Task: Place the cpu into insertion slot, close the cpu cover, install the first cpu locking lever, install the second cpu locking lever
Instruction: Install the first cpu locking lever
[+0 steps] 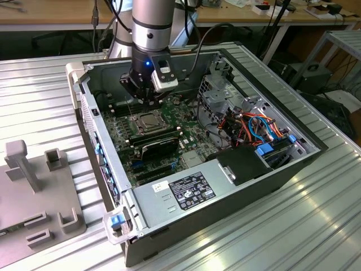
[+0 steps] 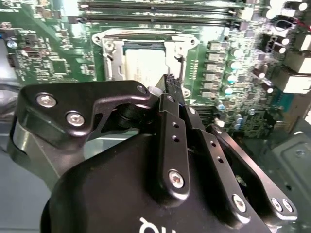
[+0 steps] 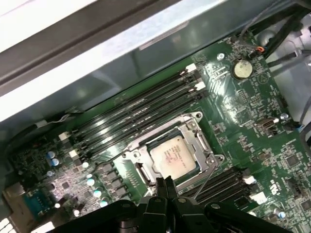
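Note:
The cpu (image 3: 172,158) lies flat in the insertion slot (image 3: 138,172) on the green board, its silver top showing through the window of the cpu cover (image 3: 197,133), which lies down over it. In the exterior view the cpu (image 1: 148,119) sits just under my gripper (image 1: 145,104). My gripper (image 3: 165,183) is shut with its fingertips (image 2: 171,83) pressed together, right at the socket's edge. A thin wire locking lever (image 3: 209,174) runs beside the socket, and in the second wrist view the lever (image 2: 181,65) stands close by the fingertips, apart from them.
Long black memory slots (image 3: 141,114) flank the socket. A black card (image 1: 161,141), the power supply (image 1: 186,189) and a cable bundle (image 1: 259,127) fill the case. The case wall (image 1: 107,164) rises on the exterior view's left, with a grey fixture (image 1: 39,192) beyond it.

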`<state>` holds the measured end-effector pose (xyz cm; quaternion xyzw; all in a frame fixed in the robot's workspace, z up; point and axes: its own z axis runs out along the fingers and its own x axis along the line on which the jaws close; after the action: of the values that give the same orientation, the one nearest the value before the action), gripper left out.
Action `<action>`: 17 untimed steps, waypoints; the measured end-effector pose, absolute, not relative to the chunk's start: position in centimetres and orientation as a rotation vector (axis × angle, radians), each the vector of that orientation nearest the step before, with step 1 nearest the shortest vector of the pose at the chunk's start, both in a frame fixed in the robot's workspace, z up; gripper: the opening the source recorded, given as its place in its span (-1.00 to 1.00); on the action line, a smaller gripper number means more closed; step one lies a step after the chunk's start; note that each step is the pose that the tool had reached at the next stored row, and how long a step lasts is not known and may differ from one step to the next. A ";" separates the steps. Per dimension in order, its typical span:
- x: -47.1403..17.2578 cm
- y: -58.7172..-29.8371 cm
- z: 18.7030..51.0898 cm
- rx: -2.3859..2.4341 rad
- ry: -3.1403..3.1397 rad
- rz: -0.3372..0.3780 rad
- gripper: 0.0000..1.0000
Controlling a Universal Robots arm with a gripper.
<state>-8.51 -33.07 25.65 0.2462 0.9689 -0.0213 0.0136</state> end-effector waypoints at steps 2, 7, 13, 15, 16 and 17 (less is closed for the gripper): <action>-9.0 -33.1 25.7 0.760 3.022 -0.051 -0.79; -9.3 -33.1 25.7 0.726 3.051 0.071 -0.79; -9.4 -33.1 25.7 0.611 3.078 0.072 -0.79; -9.6 -33.1 25.7 0.596 3.081 0.072 -0.79; -9.7 -33.1 25.7 0.588 3.082 0.072 -0.79; -9.7 -33.1 25.7 0.582 3.083 0.072 -0.79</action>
<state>-9.74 -33.07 25.70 0.1855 0.9824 0.0231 0.0014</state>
